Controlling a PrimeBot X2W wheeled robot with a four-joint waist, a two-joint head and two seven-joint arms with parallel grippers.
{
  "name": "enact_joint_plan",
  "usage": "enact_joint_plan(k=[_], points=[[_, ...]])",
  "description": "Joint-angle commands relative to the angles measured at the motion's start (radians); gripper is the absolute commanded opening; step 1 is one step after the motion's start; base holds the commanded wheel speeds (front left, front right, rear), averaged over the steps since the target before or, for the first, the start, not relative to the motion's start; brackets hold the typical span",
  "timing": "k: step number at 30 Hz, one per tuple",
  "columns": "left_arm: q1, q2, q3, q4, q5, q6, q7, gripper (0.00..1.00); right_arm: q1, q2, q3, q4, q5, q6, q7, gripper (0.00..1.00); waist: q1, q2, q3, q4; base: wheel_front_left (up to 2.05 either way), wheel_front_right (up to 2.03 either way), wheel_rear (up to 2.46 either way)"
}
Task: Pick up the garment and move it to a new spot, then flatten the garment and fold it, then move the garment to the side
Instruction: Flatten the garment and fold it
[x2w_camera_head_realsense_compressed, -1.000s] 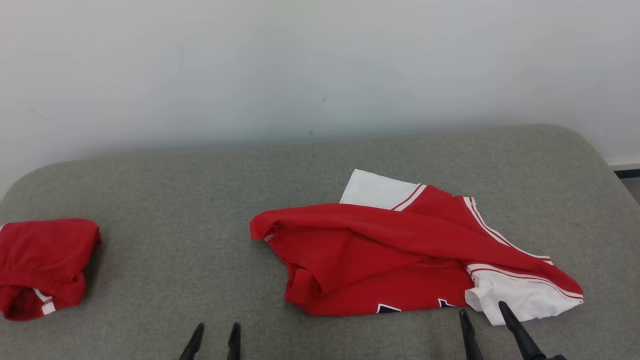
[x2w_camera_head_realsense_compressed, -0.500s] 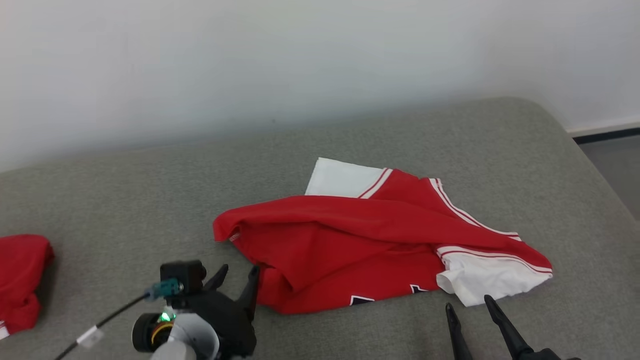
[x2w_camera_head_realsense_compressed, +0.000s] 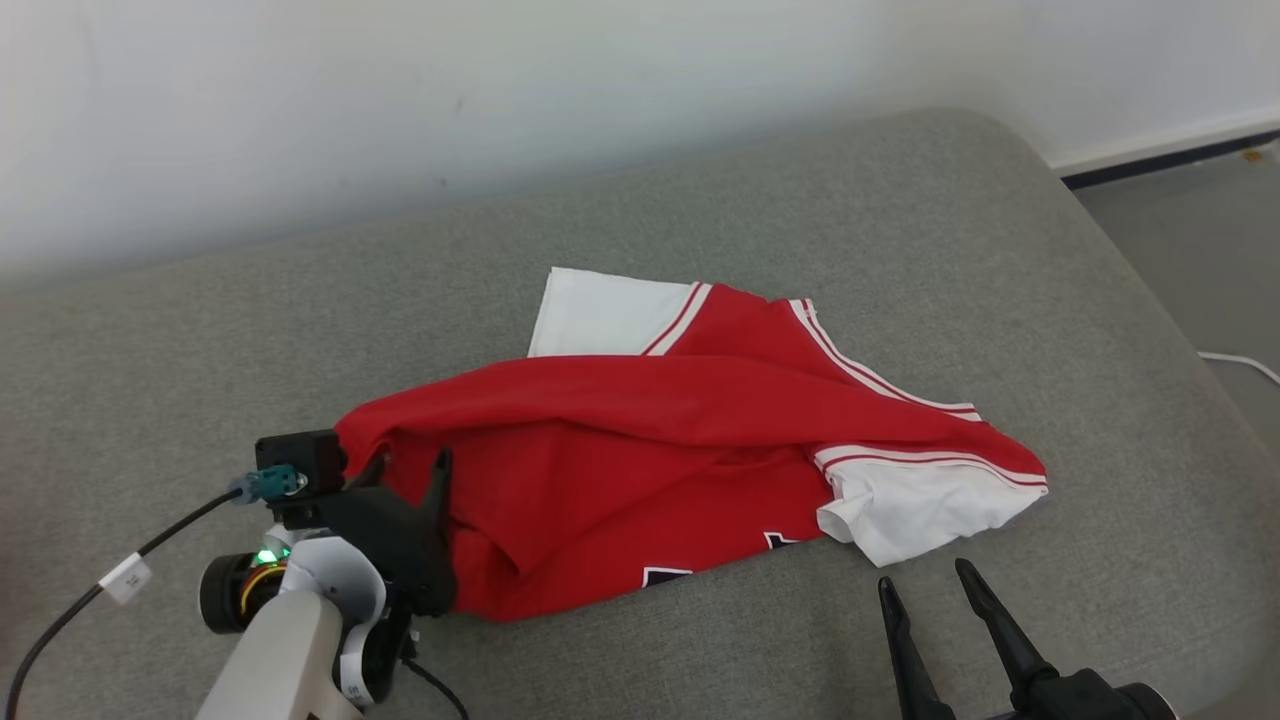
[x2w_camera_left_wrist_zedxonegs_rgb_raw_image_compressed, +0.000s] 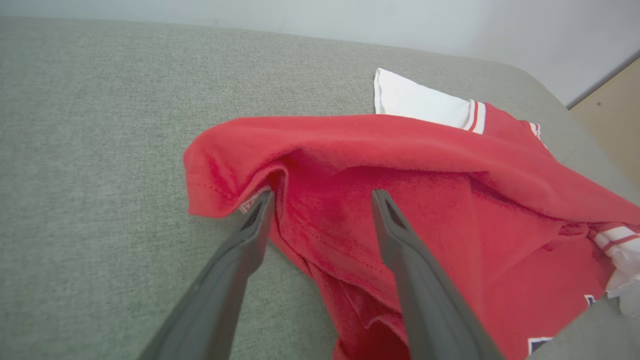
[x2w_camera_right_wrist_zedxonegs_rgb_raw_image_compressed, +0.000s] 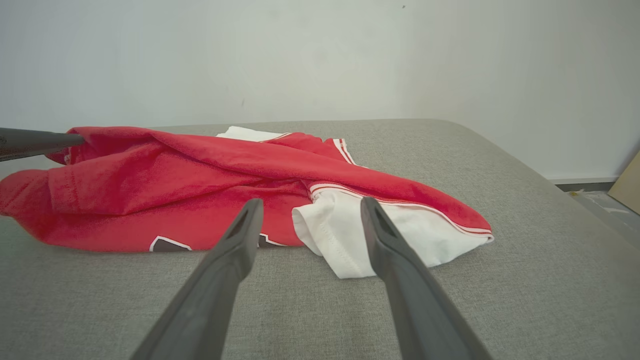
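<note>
currently the crumpled red garment (x2w_camera_head_realsense_compressed: 640, 440) lies mid grey bed (x2w_camera_head_realsense_compressed: 900, 200). left end effector (x2w_camera_head_realsense_compressed: 410, 470), spread wide, straddles the garment's left hem; right end effector (x2w_camera_head_realsense_compressed: 925, 582), also spread, sits just short of its white sleeve (x2w_camera_head_realsense_compressed: 920, 505). pinching one layer could leave it bunched. bare bed rings the garment; edge well right.
</note>
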Motion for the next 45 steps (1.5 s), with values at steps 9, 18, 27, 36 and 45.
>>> enact_joint_plan(k=[9,18,27,36,45], points=[[-0.046,0.023,0.007,0.031,0.023,0.023,-0.056,0.0,-0.022,0.002,0.0,0.003,0.007,-0.002,-0.006,1.0,-0.0001,-0.0001,0.046,-0.023,0.0,0.0,0.0],[-0.081,0.017,0.046,-0.045,-0.003,0.02,-0.173,0.0,-0.019,0.002,-0.012,-0.013,0.014,-0.002,-0.006,1.0,-0.0001,-0.0001,0.051,0.003,0.0,0.0,0.0],[-0.107,0.015,0.066,-0.259,-0.022,0.035,-0.197,0.0,-0.019,0.002,-0.009,-0.014,0.01,-0.002,-0.006,1.0,-0.0001,-0.0001,0.03,0.045,0.0,0.0,0.0],[-0.085,0.026,0.046,-0.452,-0.002,0.071,-0.151,0.0,-0.01,0.002,-0.013,-0.013,0.01,-0.002,-0.005,1.0,-0.0001,-0.0001,0.014,0.069,0.0,0.0,0.0],[-0.048,0.034,0.028,-0.55,0.016,0.116,-0.1,0.0,-0.019,0.002,-0.007,-0.022,0.021,-0.002,-0.005,1.0,-0.0001,-0.0001,0.041,0.071,0.0,0.0,0.0]])
